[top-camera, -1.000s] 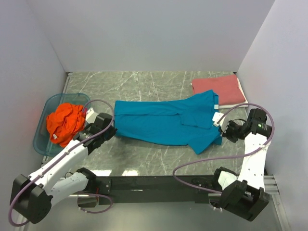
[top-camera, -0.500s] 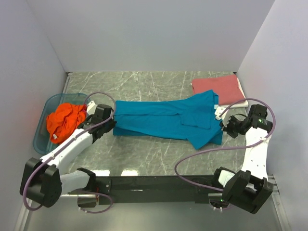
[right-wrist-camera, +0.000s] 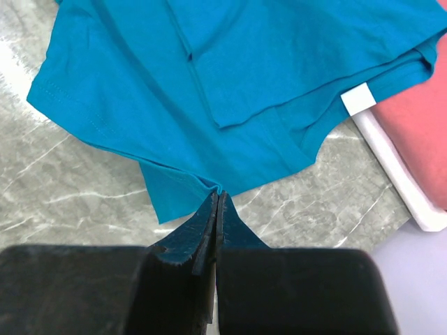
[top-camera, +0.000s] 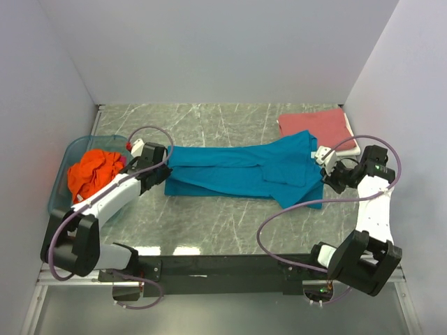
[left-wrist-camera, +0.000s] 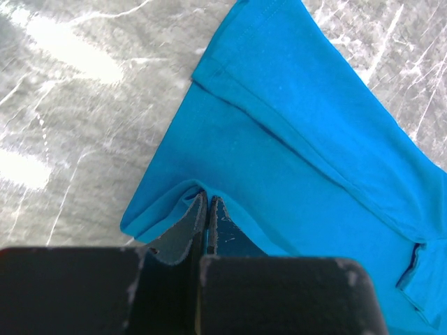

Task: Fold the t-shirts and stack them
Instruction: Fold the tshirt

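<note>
The teal blue t-shirt (top-camera: 241,171) lies lengthwise across the middle of the table, with its near part doubled over. My left gripper (top-camera: 165,173) is shut on the shirt's left edge, and a pinch of teal cloth (left-wrist-camera: 300,139) sits at its tips (left-wrist-camera: 206,199). My right gripper (top-camera: 323,176) is shut on the right edge, its tips (right-wrist-camera: 218,195) holding a fold of the shirt (right-wrist-camera: 230,77). A dusty red t-shirt (top-camera: 314,128) lies folded at the back right. The bright orange t-shirt (top-camera: 94,174) is bunched up in the tub.
A translucent blue plastic tub (top-camera: 61,202) stands at the left wall and holds the orange shirt. A white flat board (top-camera: 351,149) (right-wrist-camera: 398,174) sticks out under the red shirt (right-wrist-camera: 419,132). Grey walls close in the left, back and right sides.
Both grippers have moved away from the arm bases toward the back, carrying the teal shirt's near edge with them. The shirt now lies narrower.
</note>
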### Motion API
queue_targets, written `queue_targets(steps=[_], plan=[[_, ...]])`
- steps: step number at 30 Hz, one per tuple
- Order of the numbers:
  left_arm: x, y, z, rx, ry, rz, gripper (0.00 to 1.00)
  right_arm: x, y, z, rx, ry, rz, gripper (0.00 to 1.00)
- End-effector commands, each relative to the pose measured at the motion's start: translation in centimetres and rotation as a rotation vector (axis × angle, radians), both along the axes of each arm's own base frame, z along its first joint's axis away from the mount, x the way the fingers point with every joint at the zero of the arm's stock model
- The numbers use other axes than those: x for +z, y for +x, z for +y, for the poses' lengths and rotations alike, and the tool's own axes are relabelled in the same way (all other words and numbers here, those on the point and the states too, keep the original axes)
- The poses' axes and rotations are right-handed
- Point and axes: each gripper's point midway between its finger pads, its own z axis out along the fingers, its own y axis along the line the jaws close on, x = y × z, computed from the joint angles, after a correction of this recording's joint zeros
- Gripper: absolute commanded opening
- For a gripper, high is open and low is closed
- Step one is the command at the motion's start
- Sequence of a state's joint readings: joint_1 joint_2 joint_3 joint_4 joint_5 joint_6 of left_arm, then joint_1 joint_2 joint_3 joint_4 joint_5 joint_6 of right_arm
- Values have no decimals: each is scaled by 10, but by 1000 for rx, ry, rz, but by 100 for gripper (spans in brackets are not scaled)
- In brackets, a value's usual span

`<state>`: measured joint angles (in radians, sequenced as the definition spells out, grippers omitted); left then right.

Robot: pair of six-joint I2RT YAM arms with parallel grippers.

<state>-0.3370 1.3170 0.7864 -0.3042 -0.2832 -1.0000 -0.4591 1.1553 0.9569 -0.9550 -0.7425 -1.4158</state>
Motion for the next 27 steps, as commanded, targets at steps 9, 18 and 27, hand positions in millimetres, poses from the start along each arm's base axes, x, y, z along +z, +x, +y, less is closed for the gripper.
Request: queue_targets(steps=[9,18,27], plan=[[11,32,0,-4,27,-36,0,17,32,-6,-46,58,-64,0],[-1,43,1,-2,53,-2,0,13,49,-9,-74,84,-56,0],[-13,55,0,-12,72,29,0,7,67,-10,-109,119,-35,0]])
